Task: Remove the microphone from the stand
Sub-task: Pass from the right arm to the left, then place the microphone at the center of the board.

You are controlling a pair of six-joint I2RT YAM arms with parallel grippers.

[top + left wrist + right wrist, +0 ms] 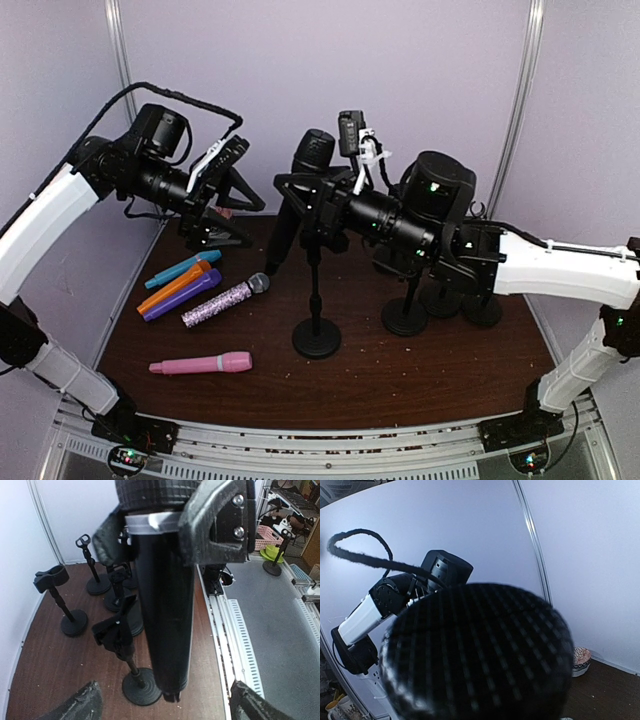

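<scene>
My right gripper (297, 190) is shut on a black microphone (292, 205), which hangs tilted in the air with its head (314, 150) up. Just below it is the black stand (316, 335). In the left wrist view the microphone body (167, 605) fills the centre, pinched near the top by the right gripper's fingers (215, 525). The stand's clip (114, 630) beside it holds nothing. My left gripper (165, 703) is open, its tips wide apart on either side of the microphone's lower end without touching it. The microphone's mesh head (480, 655) hides the right gripper's own fingers in its wrist view.
Several coloured microphones lie on the brown table at the left: blue (182, 268), orange (175, 285), purple (185, 296), glittery silver (225, 300) and pink (202, 364). More black stands (405, 315) cluster at the right under the right arm. Empty stands (65, 605) stand behind.
</scene>
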